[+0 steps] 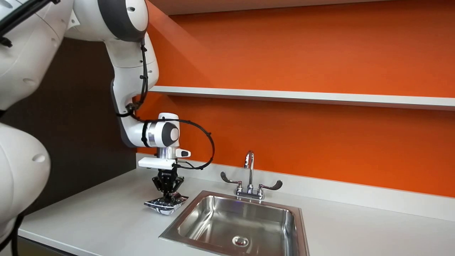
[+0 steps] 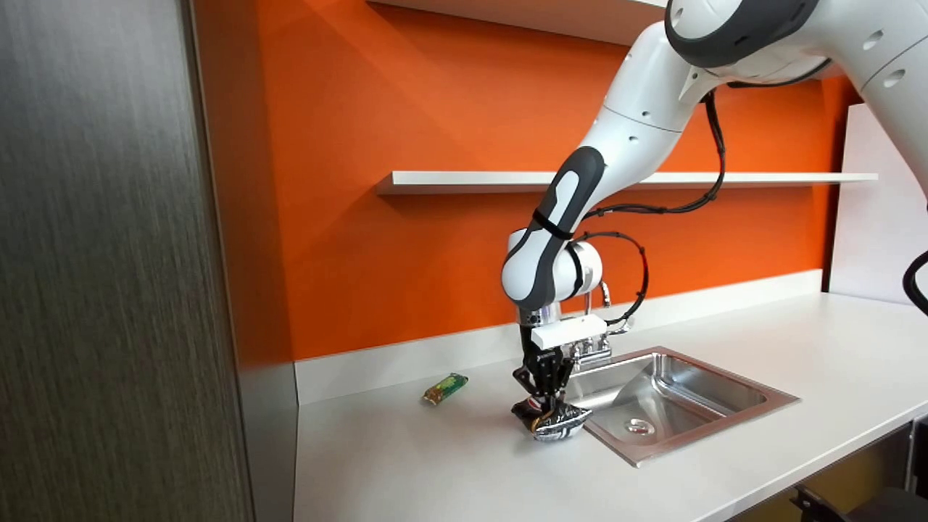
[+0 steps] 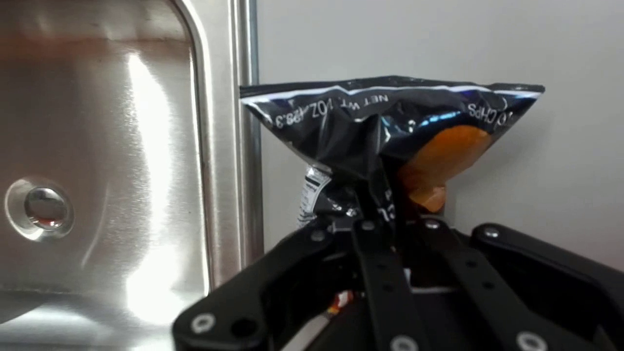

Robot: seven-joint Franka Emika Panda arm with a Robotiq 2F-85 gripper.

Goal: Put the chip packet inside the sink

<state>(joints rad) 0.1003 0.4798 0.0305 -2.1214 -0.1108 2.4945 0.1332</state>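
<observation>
Wrist view, left to right: the sink (image 3: 105, 146) with 1 drain (image 3: 46, 208); then the chip packet (image 3: 341, 141), just beside the sink's rim (image 3: 225, 170), pinched at its crumpled middle between the jaws. Contact with the desk (image 3: 419, 39) cannot be confirmed. Probable step: transfer. 1. Apply moderate pressure; the packet may slip or burst. 2. Raise it until its corners clear the rim. 3. Traverse over the sink, lower, release.

The tool (image 3: 390, 209) partly hides the chip packet (image 3: 399, 124), whose finest print seems too small to read.
</observation>
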